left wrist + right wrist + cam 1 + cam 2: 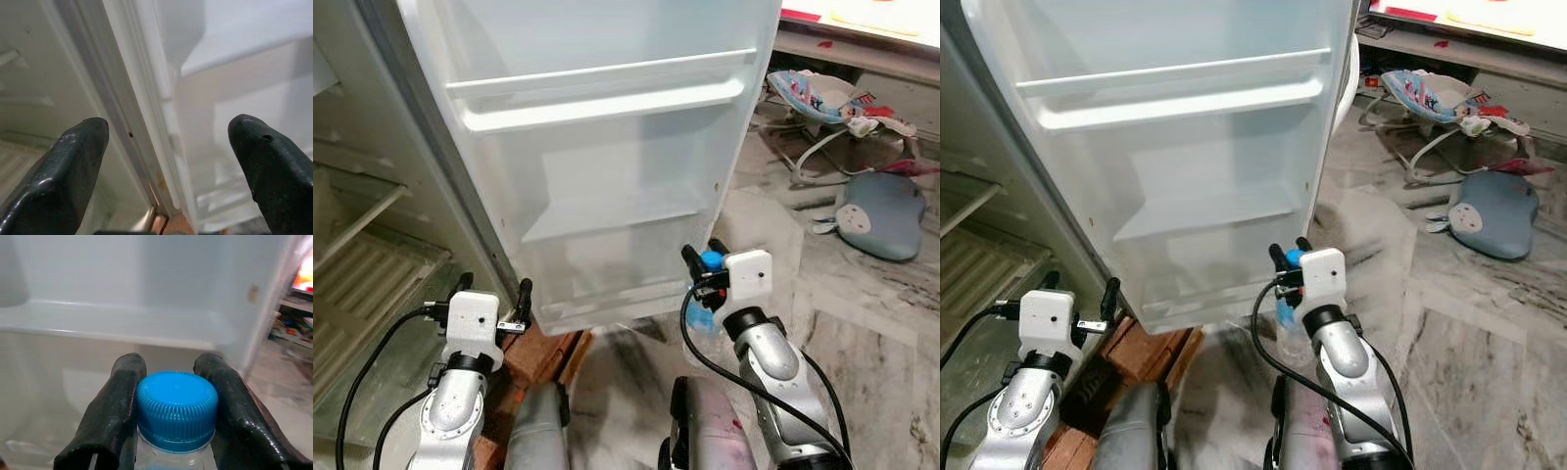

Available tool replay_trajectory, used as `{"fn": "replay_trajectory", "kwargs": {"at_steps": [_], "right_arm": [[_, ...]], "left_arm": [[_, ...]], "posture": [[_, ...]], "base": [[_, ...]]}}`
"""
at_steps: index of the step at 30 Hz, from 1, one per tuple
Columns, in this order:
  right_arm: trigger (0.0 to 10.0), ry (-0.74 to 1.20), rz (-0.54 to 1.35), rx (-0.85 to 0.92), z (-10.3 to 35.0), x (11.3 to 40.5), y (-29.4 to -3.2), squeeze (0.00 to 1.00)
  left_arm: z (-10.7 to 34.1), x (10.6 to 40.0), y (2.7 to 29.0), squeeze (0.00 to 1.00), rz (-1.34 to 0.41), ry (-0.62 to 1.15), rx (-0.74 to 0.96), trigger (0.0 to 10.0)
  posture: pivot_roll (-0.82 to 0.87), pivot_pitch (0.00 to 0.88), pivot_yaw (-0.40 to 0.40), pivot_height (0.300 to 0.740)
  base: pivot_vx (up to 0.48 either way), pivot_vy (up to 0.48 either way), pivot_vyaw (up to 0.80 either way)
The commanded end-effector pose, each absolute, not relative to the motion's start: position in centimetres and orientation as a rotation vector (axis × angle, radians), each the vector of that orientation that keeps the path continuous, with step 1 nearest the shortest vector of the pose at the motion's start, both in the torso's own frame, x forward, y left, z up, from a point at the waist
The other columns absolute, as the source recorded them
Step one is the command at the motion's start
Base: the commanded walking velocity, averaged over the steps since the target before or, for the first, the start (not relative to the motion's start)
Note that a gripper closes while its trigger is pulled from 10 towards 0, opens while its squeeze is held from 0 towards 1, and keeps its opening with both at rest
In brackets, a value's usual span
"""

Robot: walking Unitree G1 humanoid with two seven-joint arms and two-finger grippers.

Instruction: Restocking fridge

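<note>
The open fridge door (pixel 607 147) fills the upper middle, with white shelves (pixel 607 93) and a clear lower bin (pixel 607 284). My right gripper (pixel 702 262) is shut on a clear water bottle with a blue cap (pixel 177 410), its fingers (pixel 120 401) clamped at either side of the neck. It holds the bottle just off the door's lower right corner, facing the lower bin. My left gripper (pixel 492 299) stands open at the door's hinge side, nothing between its fingers (pixel 73 161), pointing at the gap between door and fridge body (pixel 122 122).
The fridge interior with wire shelves (pixel 362 284) lies at the left. Reddish bricks (pixel 543 352) sit on the floor under the door. A baby bouncer (pixel 822 103) and a blue-grey cushion (pixel 881 215) lie on the marble floor at the right.
</note>
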State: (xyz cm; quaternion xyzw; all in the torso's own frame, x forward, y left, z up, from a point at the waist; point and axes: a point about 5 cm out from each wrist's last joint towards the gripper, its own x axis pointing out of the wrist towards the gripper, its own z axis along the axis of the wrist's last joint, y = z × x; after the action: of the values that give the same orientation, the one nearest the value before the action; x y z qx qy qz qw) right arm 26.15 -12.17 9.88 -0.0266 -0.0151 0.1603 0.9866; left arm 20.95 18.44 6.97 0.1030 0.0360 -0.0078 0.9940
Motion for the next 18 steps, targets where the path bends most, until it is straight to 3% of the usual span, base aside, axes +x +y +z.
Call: {"fn": "replay_trajectory", "kwargs": {"at_steps": [1, 7, 13, 18], "right_arm": [[10.0, -0.046, 0.366, -0.055, 10.3, 26.4, -11.5, 0.00], [10.0, -0.064, 0.485, -0.032, 10.9, 26.9, -9.7, 0.00], [10.0, -0.153, 0.625, -0.157, 11.7, 28.1, -7.8, 0.00], [10.0, -0.159, 0.634, -0.210, 11.5, 29.7, -7.6, 0.00]], "left_arm": [[7.6, 20.6, 18.7, 0.00, -0.020, 0.063, 0.220, 10.0], [7.8, 19.9, 19.2, 0.00, -0.011, 0.083, 0.239, 10.0], [8.6, 19.0, 19.9, 0.00, 0.002, 0.100, 0.260, 10.0], [9.2, 18.5, 20.5, 0.00, 0.015, 0.108, 0.268, 10.0]], "posture": [[0.14, 0.128, 0.002, 0.611], [0.16, 0.182, 0.002, 0.611], [0.19, 0.281, -0.002, 0.611], [0.21, 0.335, -0.012, 0.602]], "base": [[0.000, 0.000, 0.00], [0.000, 0.000, 0.00], [0.000, 0.000, 0.00], [0.000, 0.000, 0.00]]}}
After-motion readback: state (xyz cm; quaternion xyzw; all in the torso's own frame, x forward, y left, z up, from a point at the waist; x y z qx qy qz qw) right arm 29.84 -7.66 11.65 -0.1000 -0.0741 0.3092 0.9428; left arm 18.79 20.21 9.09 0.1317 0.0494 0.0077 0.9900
